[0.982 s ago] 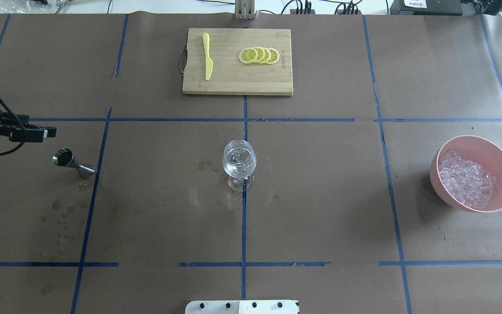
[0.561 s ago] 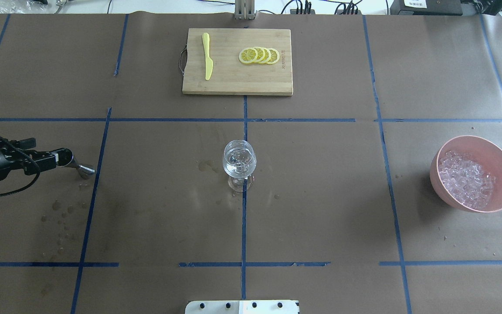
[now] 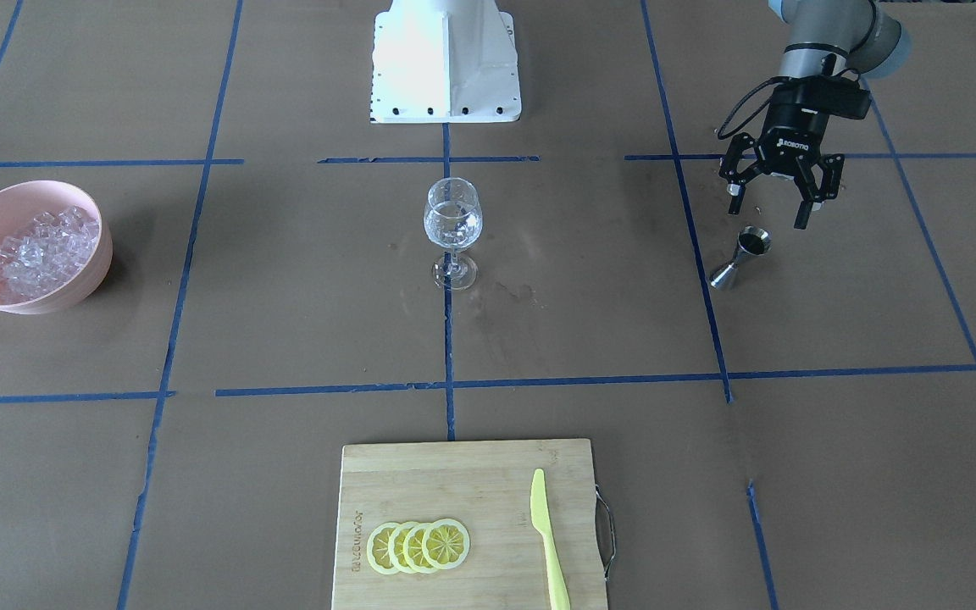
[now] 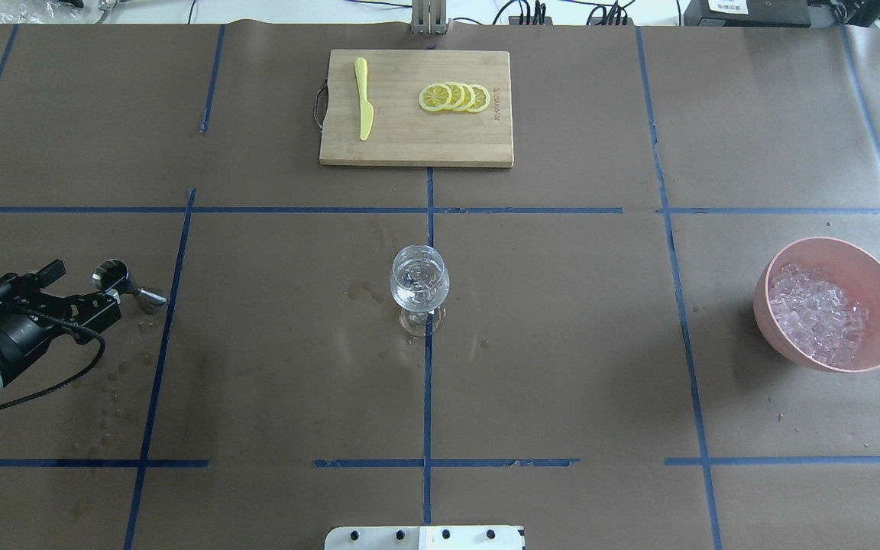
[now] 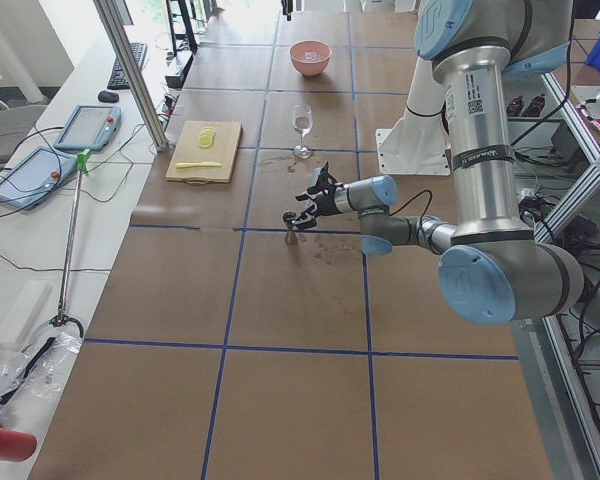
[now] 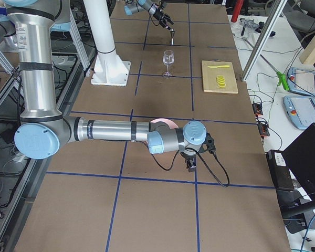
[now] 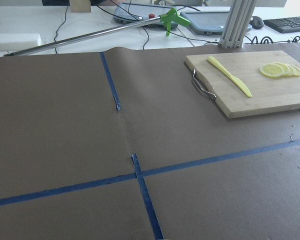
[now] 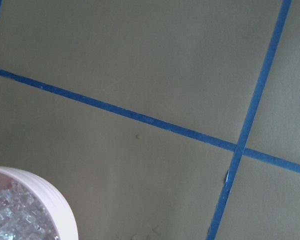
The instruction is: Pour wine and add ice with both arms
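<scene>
A steel jigger (image 3: 740, 259) (image 4: 125, 283) stands at the table's left; its upper cup looks empty. My left gripper (image 3: 773, 208) (image 4: 79, 287) hangs open just on the robot's side of the jigger, a little above its rim, with nothing between the fingers. The stemmed glass (image 3: 452, 222) (image 4: 419, 286) stands upright at the centre. The ice (image 3: 39, 241) (image 4: 818, 312) fills a pink bowl (image 3: 81, 284) (image 4: 875, 267) at the right. My right gripper (image 6: 191, 164) shows mainly in the exterior right view, beside that bowl; I cannot tell whether it is open or shut.
A wooden cutting board (image 4: 409, 141) (image 3: 471, 483) lies at the far middle with lemon slices (image 4: 455, 97) and a yellow knife (image 4: 363, 99). The white pedestal (image 3: 446, 59) stands at the robot's edge. Wet spots (image 4: 108, 374) mark the paper near the jigger.
My left gripper has swung from beyond the jigger, across its top, to the robot's side of it. The jigger, glass and bowl have not moved.
</scene>
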Controlling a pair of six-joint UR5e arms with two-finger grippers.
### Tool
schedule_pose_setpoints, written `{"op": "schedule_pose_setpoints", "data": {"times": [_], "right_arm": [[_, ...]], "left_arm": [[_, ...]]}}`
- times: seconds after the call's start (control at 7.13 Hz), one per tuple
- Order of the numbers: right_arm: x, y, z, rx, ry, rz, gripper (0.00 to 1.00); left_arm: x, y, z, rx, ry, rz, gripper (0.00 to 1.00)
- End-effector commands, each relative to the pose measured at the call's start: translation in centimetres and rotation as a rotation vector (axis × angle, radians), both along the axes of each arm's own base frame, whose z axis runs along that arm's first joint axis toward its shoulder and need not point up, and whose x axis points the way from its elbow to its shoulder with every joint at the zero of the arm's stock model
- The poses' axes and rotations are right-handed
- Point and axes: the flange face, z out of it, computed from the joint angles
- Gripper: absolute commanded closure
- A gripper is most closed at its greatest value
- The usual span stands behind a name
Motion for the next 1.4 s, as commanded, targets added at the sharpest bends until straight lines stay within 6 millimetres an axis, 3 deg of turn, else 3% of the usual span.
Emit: {"op": "schedule_pose_setpoints", "data": {"times": [0.0,0.28,0.7,0.84,1.12,1.26], "right_arm": [[0.0,-0.1,0.0,0.0,0.0,0.0,0.0],[0.0,-0.1,0.0,0.001,0.0,-0.001,0.0],[0.0,-0.1,0.0,0.001,0.0,-0.001,0.0],[0.0,-0.1,0.0,0.003,0.001,-0.001,0.0],[0.0,0.1,0.0,0.008,0.001,-0.001,0.0],[0.0,0.1,0.0,0.009,-0.001,-0.001,0.0]], "left_arm": [[2.4,2.4,3.0,-0.026,0.023,-0.074,0.01],[3.5,3.3,3.0,-0.032,0.056,-0.087,0.01],[7.7,2.1,6.3,0.01,0.002,-0.199,0.02],[9.5,1.5,5.5,0.027,0.019,-0.236,0.02],[10.2,1.4,6.8,0.028,-0.005,-0.243,0.14],[10.4,1.3,6.8,0.027,-0.003,-0.244,0.24]]}}
